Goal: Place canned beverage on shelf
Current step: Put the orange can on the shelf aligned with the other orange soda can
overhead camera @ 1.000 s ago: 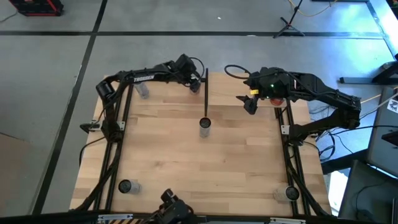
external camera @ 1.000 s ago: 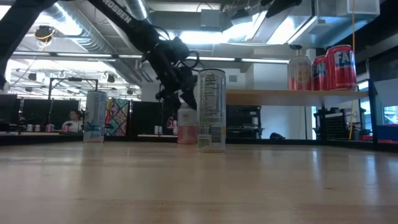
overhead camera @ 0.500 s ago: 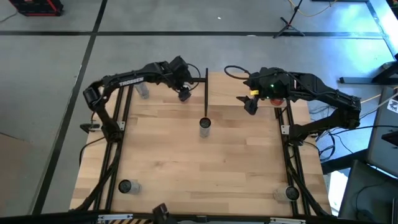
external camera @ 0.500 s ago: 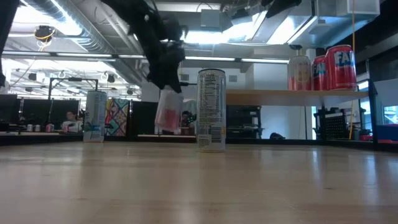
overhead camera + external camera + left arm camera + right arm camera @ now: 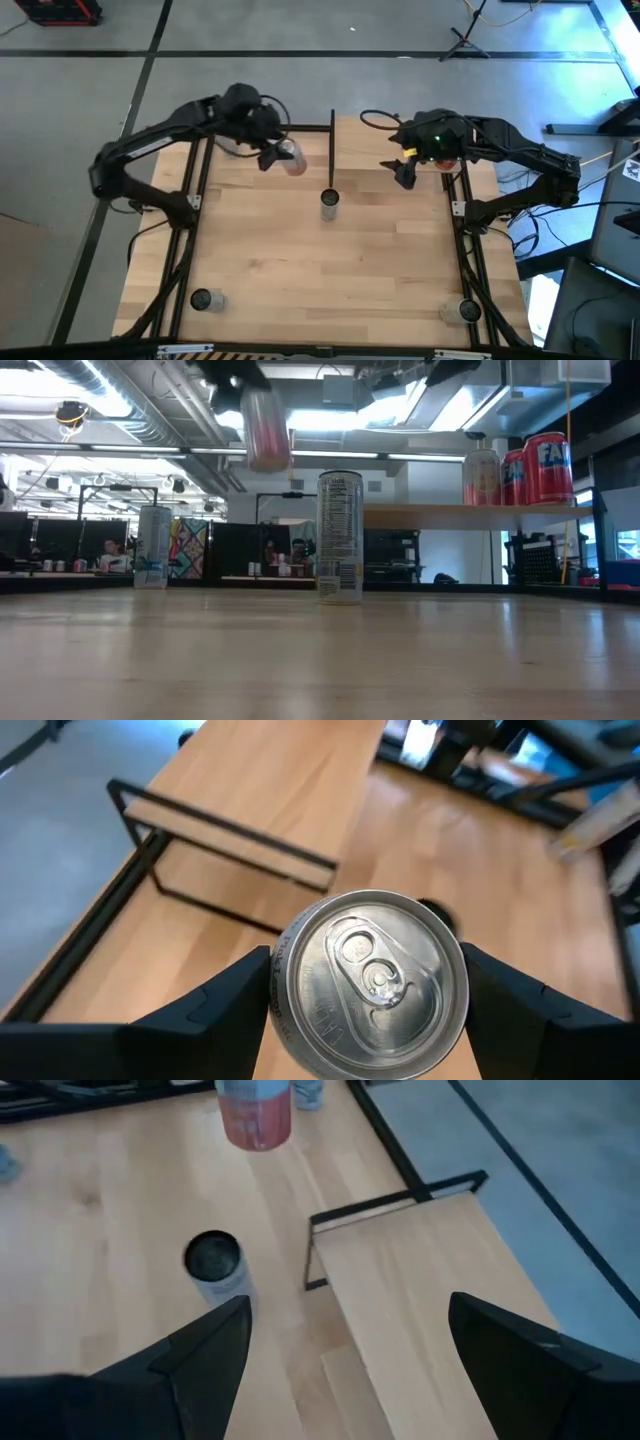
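Note:
My left gripper (image 5: pixel 272 152) is shut on a pink can (image 5: pixel 292 158), held high above the table's far left part. The can shows blurred in the low view (image 5: pixel 266 430), and its silver top shows in the left wrist view (image 5: pixel 370 982). The shelf (image 5: pixel 385 140) is a pale board with black posts at the table's far right. It carries red cans (image 5: pixel 548 467) in the low view. My right gripper (image 5: pixel 403 172) is open and empty above the shelf board (image 5: pixel 420 1280). My left gripper pinches the pink can between its two fingers (image 5: pixel 230 1005), which lie on opposite sides of the can's upper wall (image 5: pixel 285 1020) just below the rim. The fingers come from above, slanting down. The can hangs roughly upright below them, lifted clear of the table.
A tall can (image 5: pixel 330 203) stands at the table's middle, also in the low view (image 5: pixel 340 537). More cans stand at the near left (image 5: pixel 205 299), the near right (image 5: pixel 466 312) and the far left (image 5: pixel 152 547). A black shelf post (image 5: pixel 331 150) stands between the two grippers.
My left gripper has raised the pink can from the table's far part, near the shelf post, to high above it. It has carried the can toward the table's left and a little toward the near edge. The can stays about upright.

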Robot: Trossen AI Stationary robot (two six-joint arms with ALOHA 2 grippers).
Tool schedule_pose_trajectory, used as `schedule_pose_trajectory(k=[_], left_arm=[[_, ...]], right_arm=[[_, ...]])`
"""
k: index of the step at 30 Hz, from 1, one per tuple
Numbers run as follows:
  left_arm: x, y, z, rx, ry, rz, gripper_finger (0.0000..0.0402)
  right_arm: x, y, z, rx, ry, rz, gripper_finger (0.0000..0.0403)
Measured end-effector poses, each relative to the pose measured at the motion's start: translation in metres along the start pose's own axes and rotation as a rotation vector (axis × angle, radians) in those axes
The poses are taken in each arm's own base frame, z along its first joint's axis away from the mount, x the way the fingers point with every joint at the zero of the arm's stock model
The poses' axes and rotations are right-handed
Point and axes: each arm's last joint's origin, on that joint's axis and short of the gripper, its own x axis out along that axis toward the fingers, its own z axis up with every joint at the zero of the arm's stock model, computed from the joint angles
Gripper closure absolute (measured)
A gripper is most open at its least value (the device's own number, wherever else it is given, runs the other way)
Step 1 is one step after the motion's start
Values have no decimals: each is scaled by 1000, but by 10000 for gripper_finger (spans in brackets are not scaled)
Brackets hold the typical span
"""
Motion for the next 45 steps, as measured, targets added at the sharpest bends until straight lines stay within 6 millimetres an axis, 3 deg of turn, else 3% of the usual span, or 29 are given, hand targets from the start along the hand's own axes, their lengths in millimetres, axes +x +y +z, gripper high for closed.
schedule_pose_trajectory(k=[4, 10, 18, 28, 39, 45], left_arm=[[-16, -20, -2, -23, -40, -46, 149], [-14, -49, -8, -6, -2, -120, 149], [-8, -81, -27, 60, 120, -154, 150], [21, -109, -63, 107, 170, -154, 150], [65, -157, -106, 57, 226, -65, 150], [95, -184, -124, -104, 196, 16, 150]], right_arm=[[0, 3, 2, 2, -22, 83, 75], [6, 16, 6, -15, -30, 182, 75], [19, 62, 9, -31, -37, 191, 75], [61, 126, 3, 39, 39, 198, 75], [90, 204, -35, -31, 138, 145, 75], [93, 227, -77, -63, 183, 79, 75]])
